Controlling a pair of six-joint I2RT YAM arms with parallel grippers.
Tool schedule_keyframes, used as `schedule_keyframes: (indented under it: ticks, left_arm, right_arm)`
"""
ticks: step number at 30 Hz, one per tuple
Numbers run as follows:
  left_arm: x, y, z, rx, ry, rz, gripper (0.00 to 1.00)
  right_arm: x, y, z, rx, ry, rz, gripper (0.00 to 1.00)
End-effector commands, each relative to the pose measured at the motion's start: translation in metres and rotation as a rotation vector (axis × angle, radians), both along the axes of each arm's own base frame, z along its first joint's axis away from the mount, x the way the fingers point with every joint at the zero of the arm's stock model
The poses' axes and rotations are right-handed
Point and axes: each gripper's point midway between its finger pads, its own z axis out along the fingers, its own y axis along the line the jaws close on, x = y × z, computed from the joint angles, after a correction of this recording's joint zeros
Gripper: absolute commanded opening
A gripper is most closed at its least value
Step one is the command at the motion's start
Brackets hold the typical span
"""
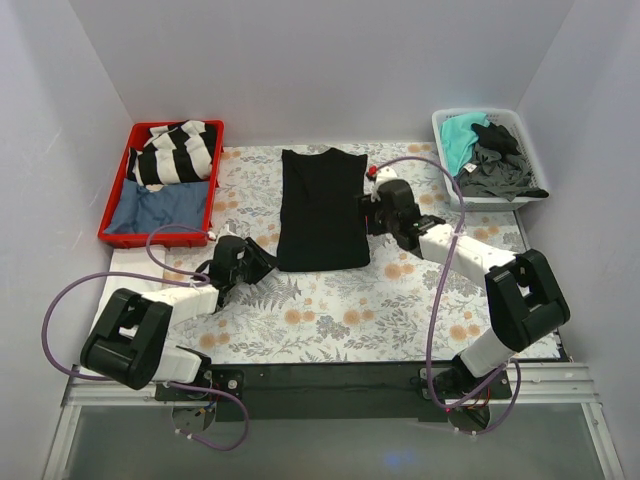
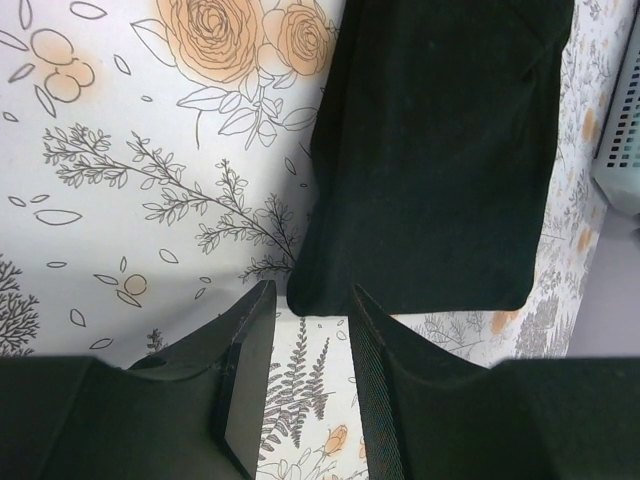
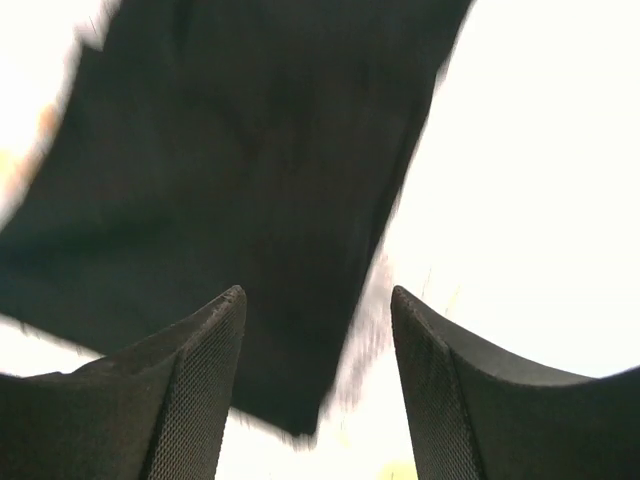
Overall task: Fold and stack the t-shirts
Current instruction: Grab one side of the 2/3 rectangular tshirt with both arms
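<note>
A plain black t-shirt (image 1: 322, 210) lies flat on the flowered table, folded into a long narrow rectangle with its collar at the far end. My left gripper (image 1: 268, 262) rests low by the shirt's near left corner. In the left wrist view that gripper (image 2: 310, 300) is open, with only tablecloth between its fingers and the black corner (image 2: 430, 150) just ahead. My right gripper (image 1: 366, 208) is at the shirt's right edge. In the blurred right wrist view it (image 3: 318, 300) stands wide open over the black cloth (image 3: 230, 170), holding nothing.
A red tray (image 1: 115, 205) at the far left holds a striped shirt (image 1: 180, 152) and a blue cloth (image 1: 160, 205). A white basket (image 1: 440, 118) at the far right holds teal (image 1: 460, 135) and dark grey (image 1: 495, 170) t-shirts. White walls enclose the table.
</note>
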Motion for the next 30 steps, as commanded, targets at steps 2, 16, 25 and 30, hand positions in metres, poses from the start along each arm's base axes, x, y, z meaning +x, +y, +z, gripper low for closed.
schedule_keyframes:
  ticks: [2, 16, 25, 30]
  left_arm:
    - [0.002, -0.01, 0.013, -0.054, -0.065, -0.036, 0.33]
    - [0.002, -0.014, 0.005, -0.09, -0.101, -0.047, 0.33]
    - [0.003, -0.014, -0.006, -0.08, -0.101, -0.051, 0.33]
    - [0.0, -0.016, -0.012, -0.088, -0.081, -0.062, 0.33]
  right_arm:
    - [-0.047, 0.005, -0.032, 0.093, 0.065, 0.074, 0.65]
    - [-0.088, -0.006, -0.077, 0.144, 0.103, 0.092, 0.64]
    - [-0.09, -0.003, -0.093, 0.156, 0.141, 0.091, 0.62]
    - [-0.09, -0.003, -0.097, 0.154, 0.138, 0.085, 0.61]
